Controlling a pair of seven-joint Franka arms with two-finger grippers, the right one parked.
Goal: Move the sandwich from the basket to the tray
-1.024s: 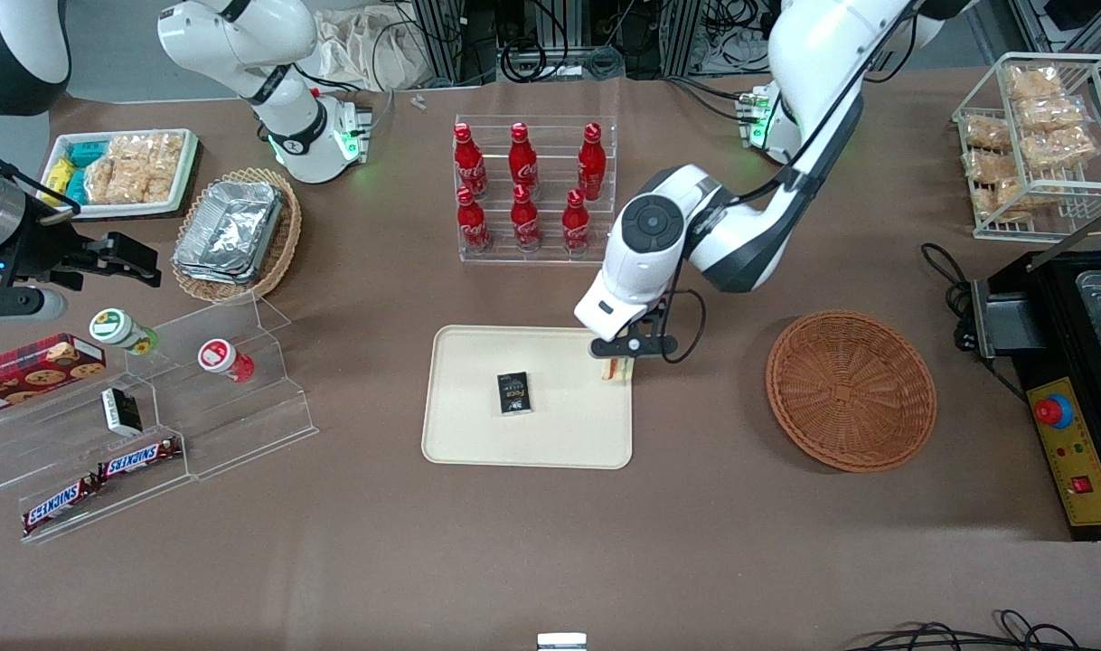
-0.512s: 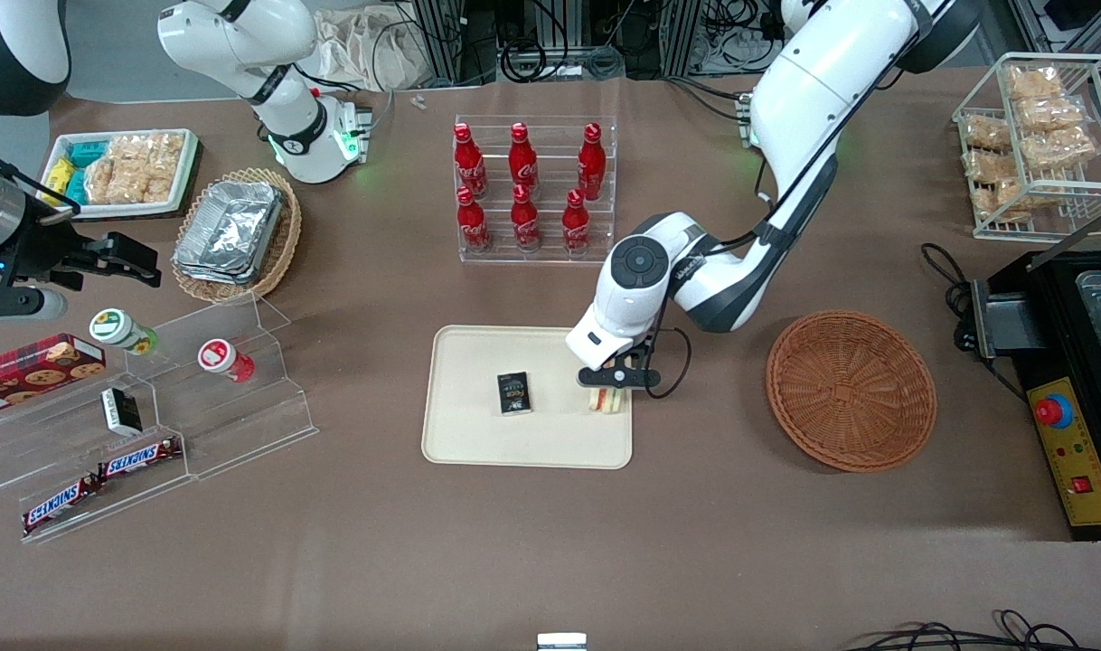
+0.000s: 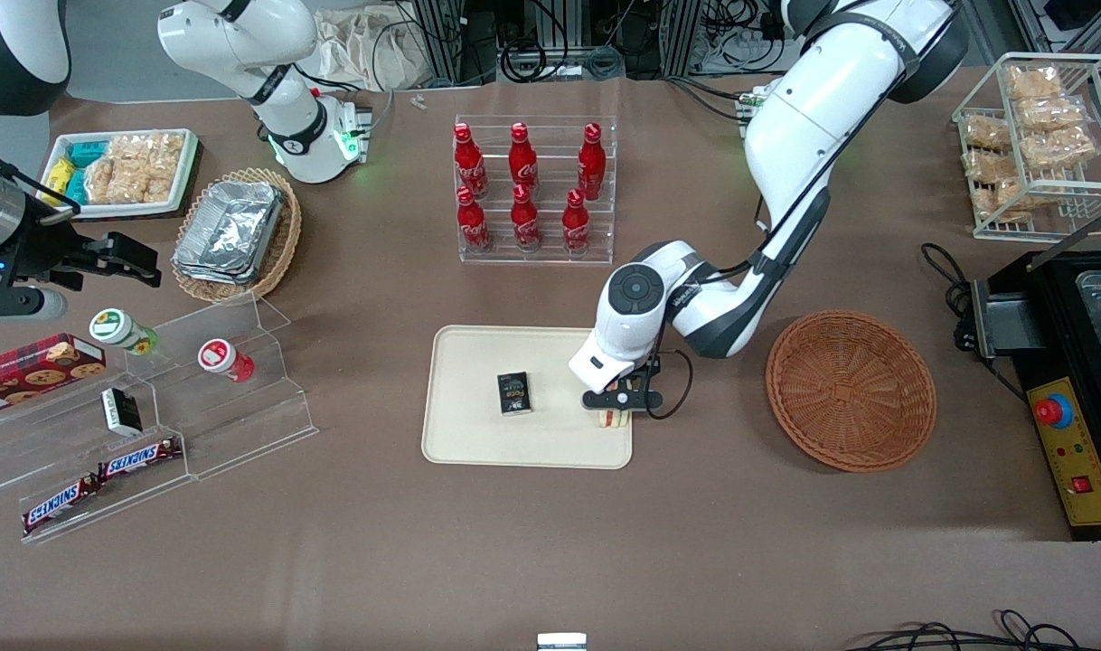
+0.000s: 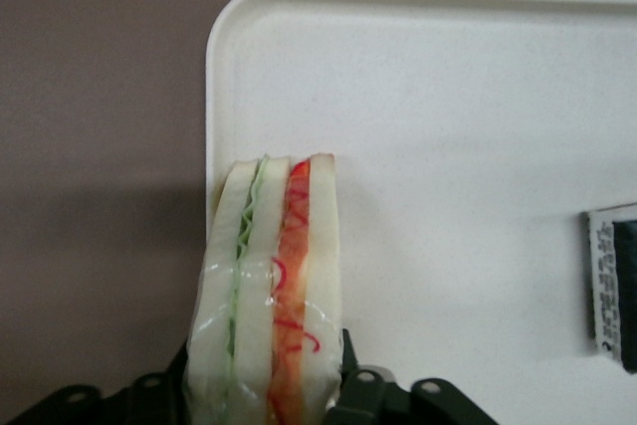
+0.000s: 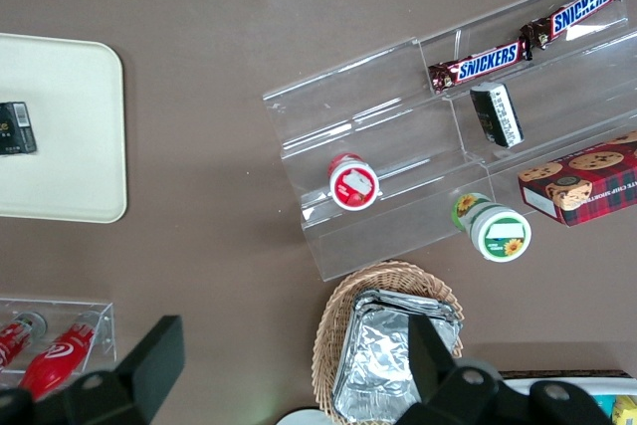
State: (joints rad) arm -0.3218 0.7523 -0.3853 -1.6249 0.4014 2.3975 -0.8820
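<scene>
We see our gripper [image 3: 616, 404] low over the tray [image 3: 478, 443], at the edge nearest the basket [image 3: 851, 391]. Its fingers [image 4: 350, 385] are opening around the sandwich [image 4: 267, 286], one on each side. The sandwich stands on its edge near the tray's corner.

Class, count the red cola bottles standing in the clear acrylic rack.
6: three red cola bottles on the upper step of the clear rack, three on the lower step; none looks hidden. The gripper is letting go of the sandwich on the tray.

red bottles [image 3: 523, 190], Snickers bars [image 3: 98, 479], foil containers [image 3: 230, 231]
</scene>
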